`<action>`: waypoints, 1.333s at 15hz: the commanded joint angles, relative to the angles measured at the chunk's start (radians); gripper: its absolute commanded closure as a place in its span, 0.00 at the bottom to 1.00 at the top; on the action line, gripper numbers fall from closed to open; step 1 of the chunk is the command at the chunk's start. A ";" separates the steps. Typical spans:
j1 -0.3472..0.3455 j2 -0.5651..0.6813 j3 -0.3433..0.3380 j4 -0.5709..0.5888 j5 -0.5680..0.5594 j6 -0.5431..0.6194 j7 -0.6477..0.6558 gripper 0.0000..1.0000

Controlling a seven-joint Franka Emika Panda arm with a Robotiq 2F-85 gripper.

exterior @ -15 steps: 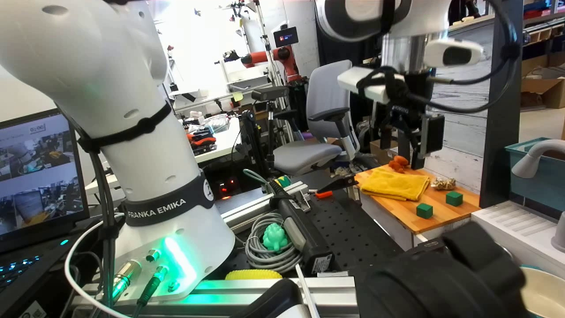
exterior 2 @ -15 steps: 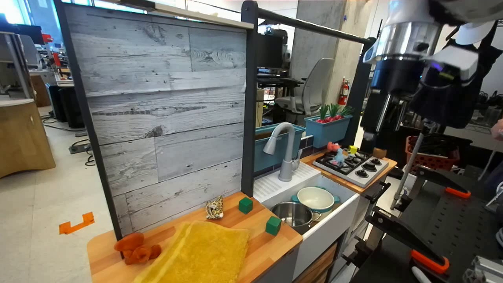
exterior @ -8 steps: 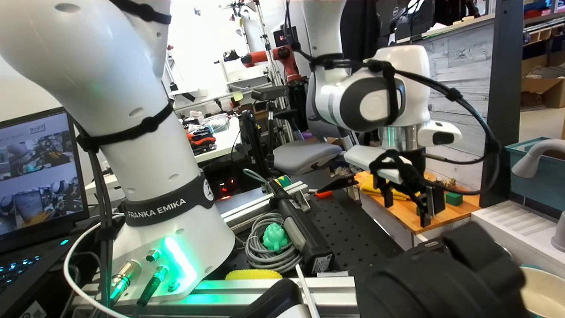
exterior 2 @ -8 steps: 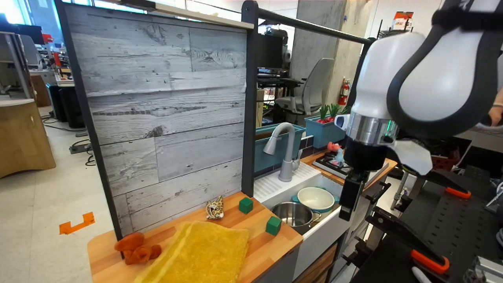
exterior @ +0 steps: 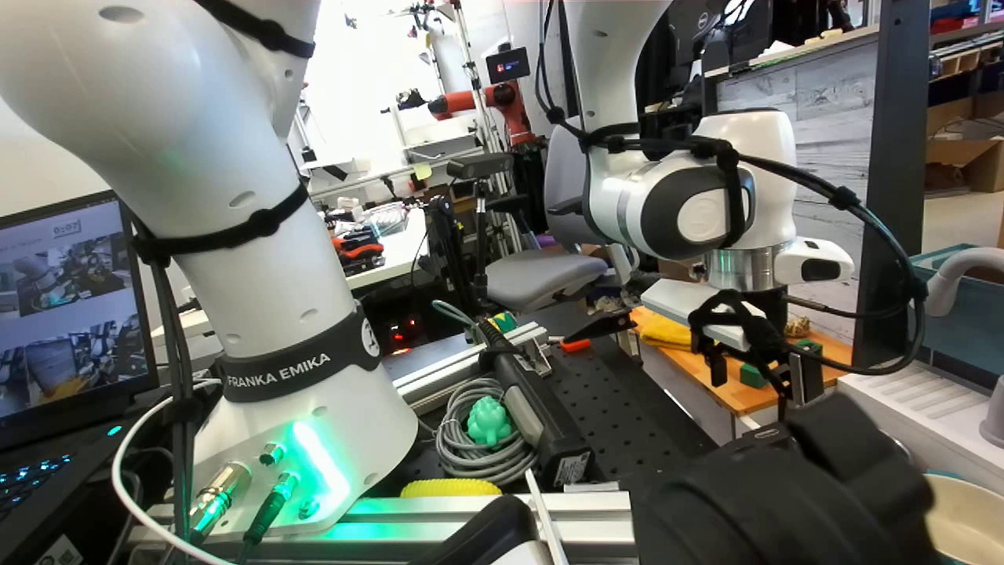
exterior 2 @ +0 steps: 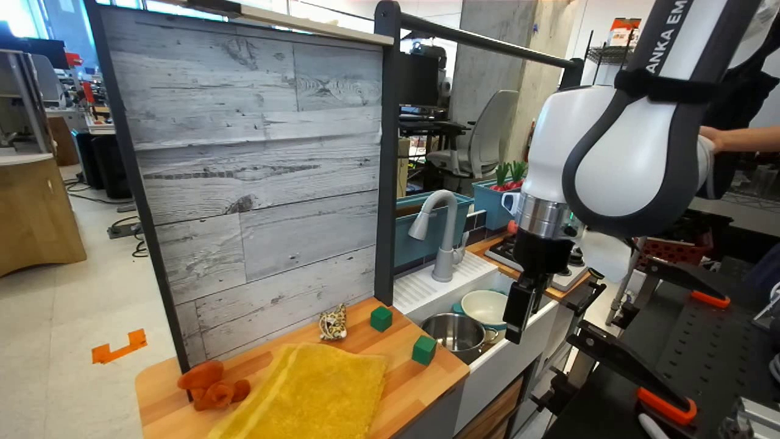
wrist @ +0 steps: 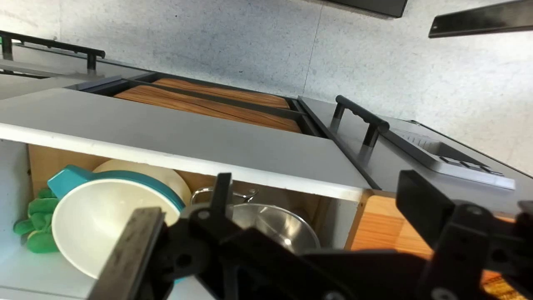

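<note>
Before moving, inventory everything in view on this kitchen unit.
Cube blocks: 2, green, wooden counter
Flat cloth: 1, yellow, counter
Plush toy: 1, orange, counter
Spotted bundle: 1, tan, counter
Round metal pot: 1, silver, white sink
Round bowl: 1, cream and teal, sink
Round piece: 1, cream, overlapped by bowl
Lumpy toy: 1, green, sink
Curved faucet: 1, grey, behind sink
Stove: 1, grey, beside sink
Planter boxes: 2, teal, at back
Radishes: at least 2, red, one planter
Gripper: 1, black, open, near sink

The pot (exterior 2: 456, 335) is glossy metal, the towel (exterior 2: 314, 390) rough cloth.
</note>
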 commanded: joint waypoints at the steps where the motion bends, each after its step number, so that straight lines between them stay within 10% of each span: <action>1: -0.014 0.000 0.006 0.002 -0.043 -0.003 0.034 0.00; 12: -0.022 0.004 0.110 0.043 0.002 0.050 0.112 0.00; 20: 0.284 0.179 -0.082 0.309 0.015 0.019 0.357 0.00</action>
